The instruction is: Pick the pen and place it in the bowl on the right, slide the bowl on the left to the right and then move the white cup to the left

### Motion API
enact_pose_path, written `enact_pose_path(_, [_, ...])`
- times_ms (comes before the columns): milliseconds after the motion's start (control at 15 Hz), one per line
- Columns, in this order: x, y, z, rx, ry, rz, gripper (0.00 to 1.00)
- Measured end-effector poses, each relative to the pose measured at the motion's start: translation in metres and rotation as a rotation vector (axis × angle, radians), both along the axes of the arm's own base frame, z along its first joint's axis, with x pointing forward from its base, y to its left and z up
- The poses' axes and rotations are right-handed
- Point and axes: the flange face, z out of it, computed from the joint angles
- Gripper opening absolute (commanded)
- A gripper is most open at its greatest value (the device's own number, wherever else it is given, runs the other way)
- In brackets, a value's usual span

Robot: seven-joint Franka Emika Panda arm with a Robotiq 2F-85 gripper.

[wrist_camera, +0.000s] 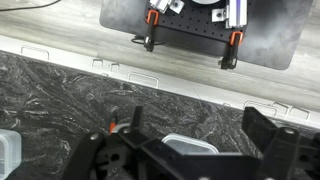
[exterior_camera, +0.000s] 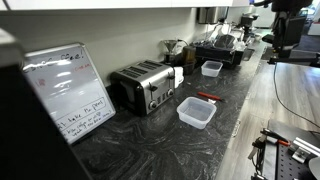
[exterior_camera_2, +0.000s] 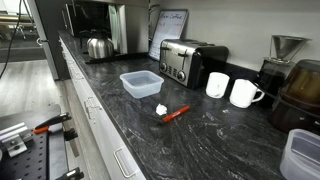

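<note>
A red pen (exterior_camera: 207,97) (exterior_camera_2: 175,113) lies on the dark marble counter between two clear plastic bowls. One bowl (exterior_camera: 196,112) (exterior_camera_2: 141,84) sits in front of the toaster, the other (exterior_camera: 211,68) (exterior_camera_2: 300,155) stands further along the counter. Two white cups (exterior_camera_2: 217,84) (exterior_camera_2: 244,94) stand next to the toaster. My gripper (wrist_camera: 200,125) is open and empty, high above the counter. In the wrist view a clear bowl (wrist_camera: 190,146) shows between its fingers, and a red bit that may be the pen (wrist_camera: 113,127) lies beside the left finger. The arm (exterior_camera: 285,25) shows at the top edge in an exterior view.
A silver toaster (exterior_camera: 145,85) (exterior_camera_2: 190,62) and a whiteboard (exterior_camera: 65,90) (exterior_camera_2: 168,30) stand against the wall. A kettle (exterior_camera_2: 97,46) and a coffee maker (exterior_camera_2: 285,60) are at the counter's ends. The counter's front edge with drawers (wrist_camera: 150,75) runs along the wrist view.
</note>
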Motion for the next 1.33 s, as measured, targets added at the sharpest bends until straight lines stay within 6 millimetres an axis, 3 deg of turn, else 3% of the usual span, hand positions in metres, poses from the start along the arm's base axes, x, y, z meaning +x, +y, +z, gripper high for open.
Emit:
enact_pose_path(533, [0.066,-0.026,-0.057,0.126,0.01,0.044,1.0])
enact_pose_path(1000, [0.077,-0.031,-0.058,0.136,0.01,0.023,1.0])
enact_pose_path(1333, [0.114,-0.059,-0.079,0.178,-0.041,0.022,1.0])
